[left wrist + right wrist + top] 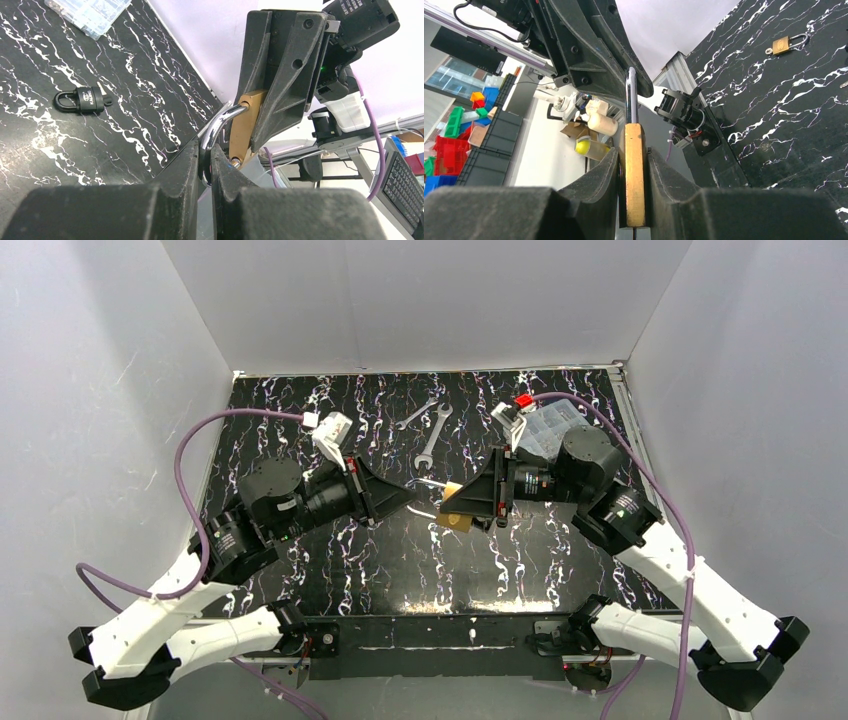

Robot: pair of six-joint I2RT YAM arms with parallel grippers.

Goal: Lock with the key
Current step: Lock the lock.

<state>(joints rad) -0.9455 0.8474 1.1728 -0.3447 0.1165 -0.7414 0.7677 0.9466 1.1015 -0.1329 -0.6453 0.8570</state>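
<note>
A brass padlock (455,506) is held in the air between both grippers above the middle of the black marbled table (400,570). My right gripper (634,162) is shut on the flat sides of the brass body (634,175). The silver shackle (630,95) points away from it towards the left gripper. My left gripper (206,160) is shut on the curved shackle (220,125), with the brass body (245,125) just beyond its fingertips. In the top view the left gripper (408,498) and right gripper (468,502) meet tip to tip. No key shows clearly.
Two wrenches (425,425) lie at the back centre. A clear plastic box (550,425) stands at the back right. A black padlock (80,100) lies on the table in the left wrist view. A small brass padlock (785,44) lies on the table in the right wrist view.
</note>
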